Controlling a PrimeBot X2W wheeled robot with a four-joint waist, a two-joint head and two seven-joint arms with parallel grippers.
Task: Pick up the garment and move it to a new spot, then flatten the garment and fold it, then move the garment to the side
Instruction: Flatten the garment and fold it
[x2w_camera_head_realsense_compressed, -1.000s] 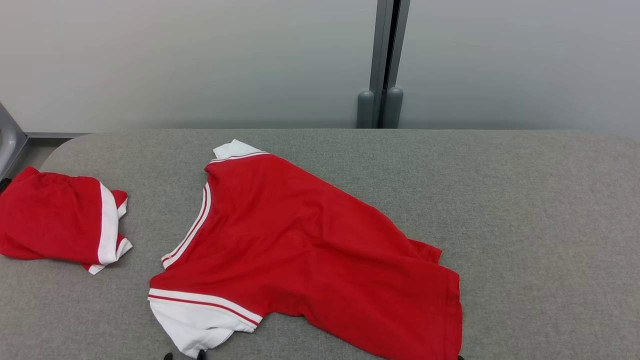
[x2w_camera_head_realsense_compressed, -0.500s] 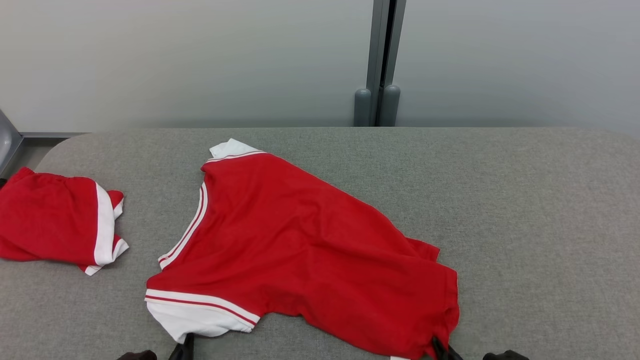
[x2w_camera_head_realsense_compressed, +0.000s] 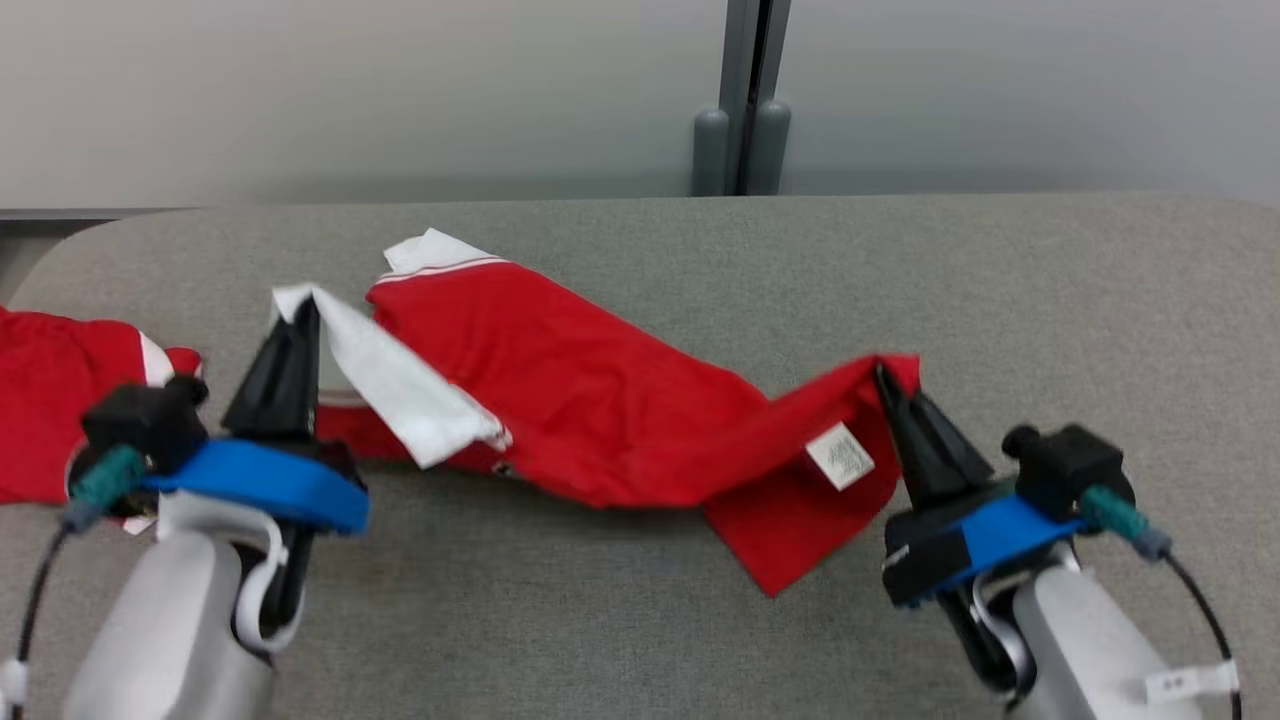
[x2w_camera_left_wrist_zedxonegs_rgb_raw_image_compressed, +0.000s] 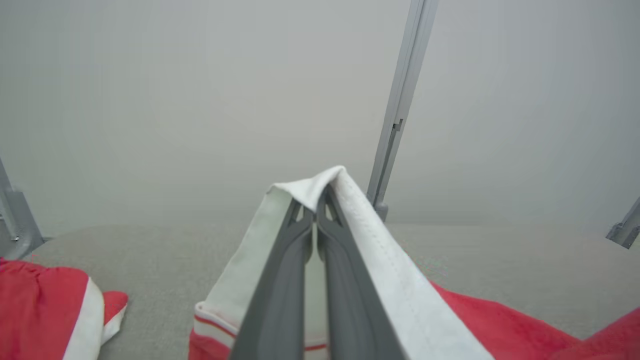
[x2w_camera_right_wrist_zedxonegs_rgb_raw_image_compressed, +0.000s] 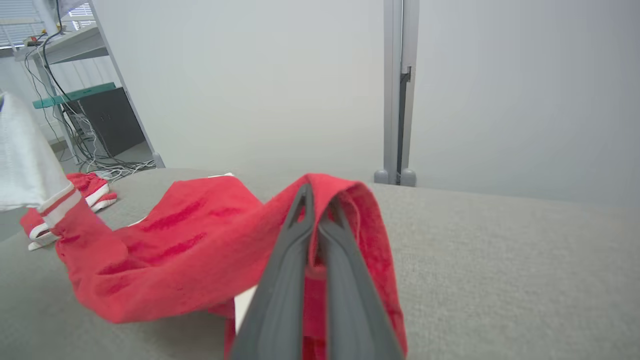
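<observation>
The shirt (x2w_camera_head_realsense_compressed: 600, 420) lay flat; now it is lifted. The left tool (x2w_camera_head_realsense_compressed: 304, 310) pinches its white sleeve (x2w_camera_head_realsense_compressed: 400, 385), the right tool (x2w_camera_head_realsense_compressed: 884, 373) its hem (x2w_camera_head_realsense_compressed: 855, 380). It looks soft, light, floppy: hold edges.

Your light is soft, even and bright. A faint shadow lies under the red shirt's (x2w_camera_head_realsense_compressed: 600, 400) near edge. The head view is slightly blurred, and the far wall (x2w_camera_left_wrist_zedxonegs_rgb_raw_image_compressed: 200, 100) looks hazy in the left wrist view.

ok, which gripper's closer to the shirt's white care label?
Right. The right gripper pinches the red hem beside the care label; the left gripper holds the white sleeve across the shirt.
</observation>
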